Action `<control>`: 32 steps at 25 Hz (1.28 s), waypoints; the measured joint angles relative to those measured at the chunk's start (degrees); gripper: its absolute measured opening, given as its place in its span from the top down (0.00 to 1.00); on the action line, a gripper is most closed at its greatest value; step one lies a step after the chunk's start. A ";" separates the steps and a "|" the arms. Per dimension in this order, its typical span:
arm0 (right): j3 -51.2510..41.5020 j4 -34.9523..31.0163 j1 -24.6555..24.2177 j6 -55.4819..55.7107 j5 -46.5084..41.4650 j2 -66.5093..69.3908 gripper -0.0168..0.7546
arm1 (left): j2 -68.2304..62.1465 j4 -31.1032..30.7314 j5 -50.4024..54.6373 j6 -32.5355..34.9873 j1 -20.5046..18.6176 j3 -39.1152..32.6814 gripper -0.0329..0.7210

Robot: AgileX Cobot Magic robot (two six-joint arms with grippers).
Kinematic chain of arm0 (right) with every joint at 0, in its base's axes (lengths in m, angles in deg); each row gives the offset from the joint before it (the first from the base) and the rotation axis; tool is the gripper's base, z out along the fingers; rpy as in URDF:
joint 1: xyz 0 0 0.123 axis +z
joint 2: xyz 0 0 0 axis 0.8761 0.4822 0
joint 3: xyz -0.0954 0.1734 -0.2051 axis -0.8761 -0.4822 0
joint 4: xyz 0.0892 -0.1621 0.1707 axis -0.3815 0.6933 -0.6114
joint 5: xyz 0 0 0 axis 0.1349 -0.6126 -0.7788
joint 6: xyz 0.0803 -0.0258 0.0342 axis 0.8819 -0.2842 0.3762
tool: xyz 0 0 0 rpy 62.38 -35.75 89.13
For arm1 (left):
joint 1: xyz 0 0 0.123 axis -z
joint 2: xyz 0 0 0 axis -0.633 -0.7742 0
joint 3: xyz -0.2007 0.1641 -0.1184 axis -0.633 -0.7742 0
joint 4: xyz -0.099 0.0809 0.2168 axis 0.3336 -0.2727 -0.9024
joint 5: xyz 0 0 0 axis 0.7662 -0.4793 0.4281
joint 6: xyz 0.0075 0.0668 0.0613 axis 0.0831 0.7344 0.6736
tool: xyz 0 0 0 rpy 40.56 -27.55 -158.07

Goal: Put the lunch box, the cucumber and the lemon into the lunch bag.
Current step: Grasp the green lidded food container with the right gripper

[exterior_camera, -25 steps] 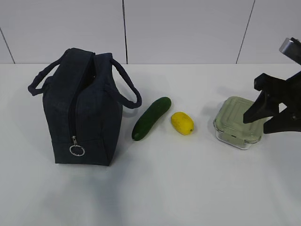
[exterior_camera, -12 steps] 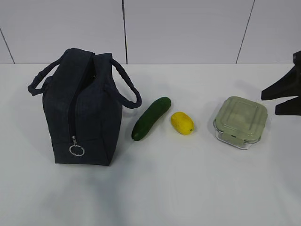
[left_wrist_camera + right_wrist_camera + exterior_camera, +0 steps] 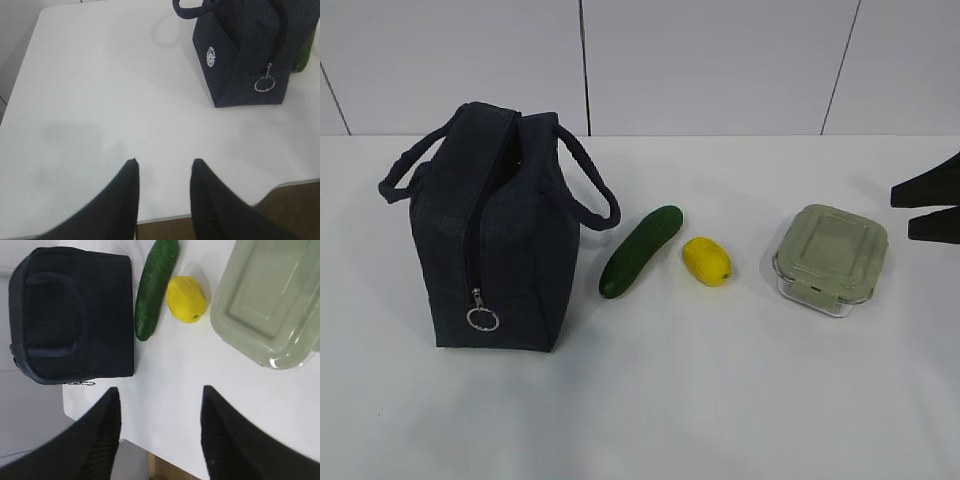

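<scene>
Lying between lunch bag (image 3: 485, 230) and lunch box (image 3: 831, 258): cucumber (image 3: 641, 251), lemon (image 3: 706, 261).

On the table (image 3: 720, 400) the lunch bag (image 3: 495, 235) stands upright at the left in the exterior view, its zipper end facing the camera and the ring pull (image 3: 483, 319) low near its base. Just right of the bag lies the cucumber (image 3: 641, 251), slanting from near left to far right. The lemon (image 3: 706, 261) lies just right of the cucumber, apart from it. Further right sits the lunch box (image 3: 831, 259), well clear of the lemon. All three lie outside the bag.
</scene>
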 joint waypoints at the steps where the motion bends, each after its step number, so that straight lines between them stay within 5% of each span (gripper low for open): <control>1: 0.02 -0.36 0.00 -1.42 0.00 0.87 0.48 | 0.00 0.00 0.00 0.00 0.00 0.00 0.63; 8: 0.02 -3.45 0.00 -10.64 0.89 4.08 0.48 | 0.00 0.00 0.00 0.00 0.00 0.00 0.63; 24: 0.02 -3.37 -0.02 -8.92 9.72 5.22 0.48 | 0.00 0.00 0.00 0.00 0.00 0.00 0.63; 32: 0.02 -3.37 -0.02 -5.53 10.63 7.89 0.25 | 0.00 0.00 0.00 0.00 0.00 0.00 0.63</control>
